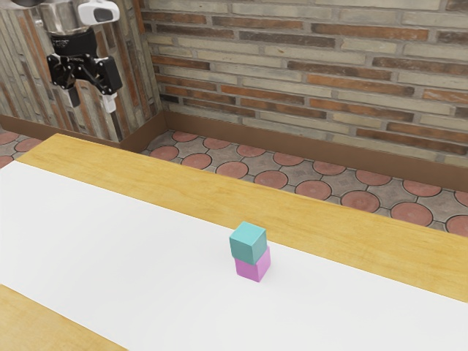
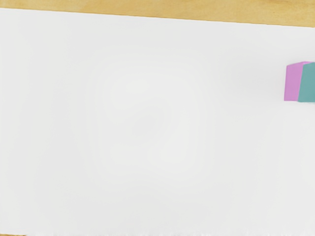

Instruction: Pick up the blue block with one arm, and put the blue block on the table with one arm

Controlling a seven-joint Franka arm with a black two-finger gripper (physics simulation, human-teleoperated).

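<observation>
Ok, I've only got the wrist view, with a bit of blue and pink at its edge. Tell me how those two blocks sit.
Observer: In the exterior view, the blue block rests on top of the pink block.

Operator: Good. Now report the state of the jaws.

Observer: In the exterior view, the jaws are open, standing well apart with nothing between them.
</observation>
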